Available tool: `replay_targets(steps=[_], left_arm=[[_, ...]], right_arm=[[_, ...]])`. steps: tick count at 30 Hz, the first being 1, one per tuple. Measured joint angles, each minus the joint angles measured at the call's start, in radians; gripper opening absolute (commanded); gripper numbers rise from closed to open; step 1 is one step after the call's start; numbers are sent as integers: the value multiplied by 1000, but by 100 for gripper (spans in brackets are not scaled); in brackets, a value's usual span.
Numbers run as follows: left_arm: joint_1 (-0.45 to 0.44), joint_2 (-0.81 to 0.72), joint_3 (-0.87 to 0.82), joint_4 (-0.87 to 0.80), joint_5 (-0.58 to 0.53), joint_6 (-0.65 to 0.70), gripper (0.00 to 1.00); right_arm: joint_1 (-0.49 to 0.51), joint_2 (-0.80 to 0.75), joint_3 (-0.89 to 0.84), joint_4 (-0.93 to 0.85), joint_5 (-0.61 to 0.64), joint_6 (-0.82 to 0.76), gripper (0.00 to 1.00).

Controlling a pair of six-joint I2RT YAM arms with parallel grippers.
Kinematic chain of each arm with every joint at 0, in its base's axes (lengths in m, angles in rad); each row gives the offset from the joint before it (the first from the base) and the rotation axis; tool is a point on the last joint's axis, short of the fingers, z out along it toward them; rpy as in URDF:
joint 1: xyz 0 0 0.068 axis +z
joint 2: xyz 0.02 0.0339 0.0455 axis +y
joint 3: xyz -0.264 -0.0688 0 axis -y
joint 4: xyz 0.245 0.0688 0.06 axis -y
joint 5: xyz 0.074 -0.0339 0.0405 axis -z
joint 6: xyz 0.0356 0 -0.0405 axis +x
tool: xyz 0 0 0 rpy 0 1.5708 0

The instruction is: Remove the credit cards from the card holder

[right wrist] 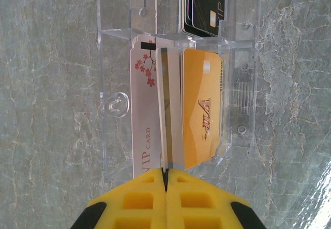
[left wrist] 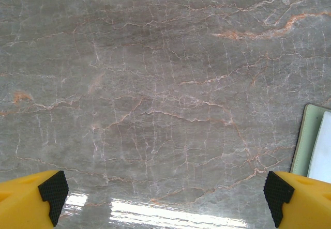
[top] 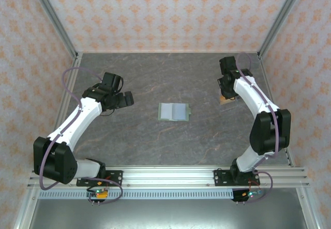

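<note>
Right of left pincer: card holder

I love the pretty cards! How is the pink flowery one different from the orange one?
The pink card is pale with red blossoms; the orange card is plain orange-yellow, no flowers. The pink card's lettering is small and reddish; the orange card's VIP is big and brownish. Both stand on edge in the clear rack and say VIP.
</note>
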Motion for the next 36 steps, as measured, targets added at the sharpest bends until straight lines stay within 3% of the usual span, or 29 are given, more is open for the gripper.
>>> replay_targets(steps=[36], left_arm=[[0, 0, 0, 1, 5, 2, 100]], right_arm=[[0, 10, 0, 13, -6, 43, 0]])
